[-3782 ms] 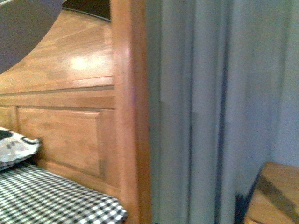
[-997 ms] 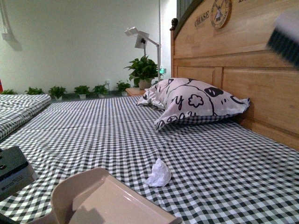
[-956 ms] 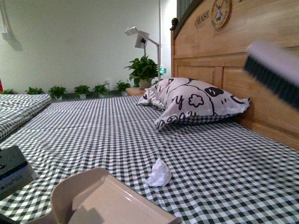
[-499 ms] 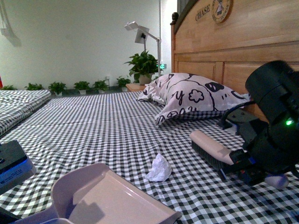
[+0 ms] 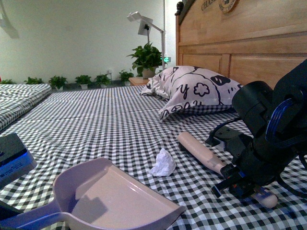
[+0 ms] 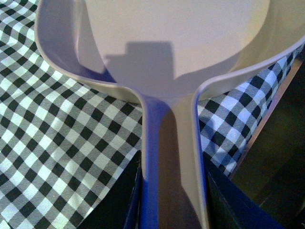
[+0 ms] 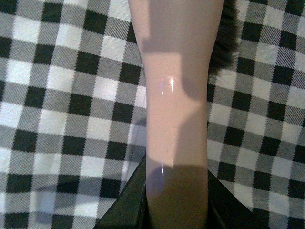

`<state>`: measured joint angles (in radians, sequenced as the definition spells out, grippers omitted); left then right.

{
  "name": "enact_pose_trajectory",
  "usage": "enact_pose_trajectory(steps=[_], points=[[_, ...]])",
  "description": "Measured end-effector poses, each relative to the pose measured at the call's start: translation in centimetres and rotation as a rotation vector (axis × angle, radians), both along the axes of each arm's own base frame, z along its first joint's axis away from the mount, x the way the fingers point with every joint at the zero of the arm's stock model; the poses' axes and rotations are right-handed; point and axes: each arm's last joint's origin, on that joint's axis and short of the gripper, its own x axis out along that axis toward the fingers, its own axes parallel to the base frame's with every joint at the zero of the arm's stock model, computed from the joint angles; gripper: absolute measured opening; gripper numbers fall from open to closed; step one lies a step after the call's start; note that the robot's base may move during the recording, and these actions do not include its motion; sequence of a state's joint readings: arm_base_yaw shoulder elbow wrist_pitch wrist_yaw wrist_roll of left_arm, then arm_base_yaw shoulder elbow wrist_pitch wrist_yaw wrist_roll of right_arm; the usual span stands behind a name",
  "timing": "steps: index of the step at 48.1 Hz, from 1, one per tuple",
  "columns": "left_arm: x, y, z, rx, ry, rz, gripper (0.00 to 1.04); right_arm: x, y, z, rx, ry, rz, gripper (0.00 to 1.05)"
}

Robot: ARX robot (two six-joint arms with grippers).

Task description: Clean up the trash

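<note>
The trash (image 5: 163, 164), a small crumpled white wad, lies on the black-and-white checked sheet. In front of it and to its left, the pinkish-beige dustpan (image 5: 110, 201) rests with its open mouth toward the wad. My left gripper (image 6: 172, 191) is shut on the dustpan (image 6: 176, 43) handle. To the right of the wad, the brush (image 5: 199, 151) lies low over the sheet, its head a short way from the wad. My right gripper (image 5: 235, 179) is shut on the brush handle. In the right wrist view the brush (image 7: 176, 95) shows dark bristles (image 7: 228, 43) beside it.
A large white pillow (image 5: 196, 91) with black prints leans against the wooden headboard (image 5: 249, 43) behind the brush. My dark left gripper sits at the left edge. Potted plants (image 5: 146, 57) and a lamp (image 5: 141, 24) stand past the bed. The bed's edge (image 6: 281, 95) runs beside the dustpan.
My right arm has carried the brush leftward and lower, closer to the wad. The dustpan sits slightly higher in view. The wad has not moved.
</note>
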<state>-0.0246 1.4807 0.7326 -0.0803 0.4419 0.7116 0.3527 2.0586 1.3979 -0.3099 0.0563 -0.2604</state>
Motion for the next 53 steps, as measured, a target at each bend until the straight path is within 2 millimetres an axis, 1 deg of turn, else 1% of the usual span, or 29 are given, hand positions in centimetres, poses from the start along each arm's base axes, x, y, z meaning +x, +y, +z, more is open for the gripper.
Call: enact_pose_trajectory(steps=[5,10,15,18,21,26,32,37,42,44,47,50,53], points=[[0.0,0.0,0.0,0.0,0.0,0.0,0.29,-0.7,0.5,0.5,0.068,0.071,0.102,0.19],[0.0,0.0,0.0,0.0,0.0,0.0,0.29,-1.8,1.2,1.3,0.155,0.143,0.235,0.19],[0.0,0.0,0.0,0.0,0.0,0.0,0.29,-3.3,1.6,3.1,0.251,0.204,0.382,0.19],[0.0,0.0,0.0,0.0,0.0,0.0,0.29,-4.1,1.5,4.5,0.305,0.222,0.458,0.19],[0.0,0.0,0.0,0.0,0.0,0.0,0.29,-4.5,1.1,6.0,0.32,0.201,0.485,0.19],[0.0,0.0,0.0,0.0,0.0,0.0,0.29,-3.5,0.1,7.3,0.26,0.091,0.438,0.19],[0.0,0.0,0.0,0.0,0.0,-0.001,0.29,-2.4,-1.1,7.7,0.221,0.012,0.378,0.19],[0.0,0.0,0.0,0.001,-0.001,-0.001,0.29,-1.3,-2.4,8.1,0.177,-0.077,0.272,0.19],[0.0,0.0,0.0,0.0,0.0,-0.001,0.29,-0.5,-3.7,8.8,0.19,-0.135,0.169,0.19],[0.0,0.0,0.0,0.001,-0.001,-0.001,0.29,-0.2,-4.6,9.5,0.224,-0.162,0.108,0.19],[0.0,0.0,0.0,-0.007,-0.005,0.006,0.29,-0.6,-5.9,10.5,0.272,-0.194,0.055,0.19],[0.2,0.2,-0.1,-0.068,-0.102,0.085,0.29,-1.9,-7.6,11.9,0.336,-0.222,0.0,0.19],[0.6,0.7,0.7,-0.134,-0.192,0.202,0.29,-3.7,-9.3,13.7,0.399,-0.265,-0.04,0.19]])
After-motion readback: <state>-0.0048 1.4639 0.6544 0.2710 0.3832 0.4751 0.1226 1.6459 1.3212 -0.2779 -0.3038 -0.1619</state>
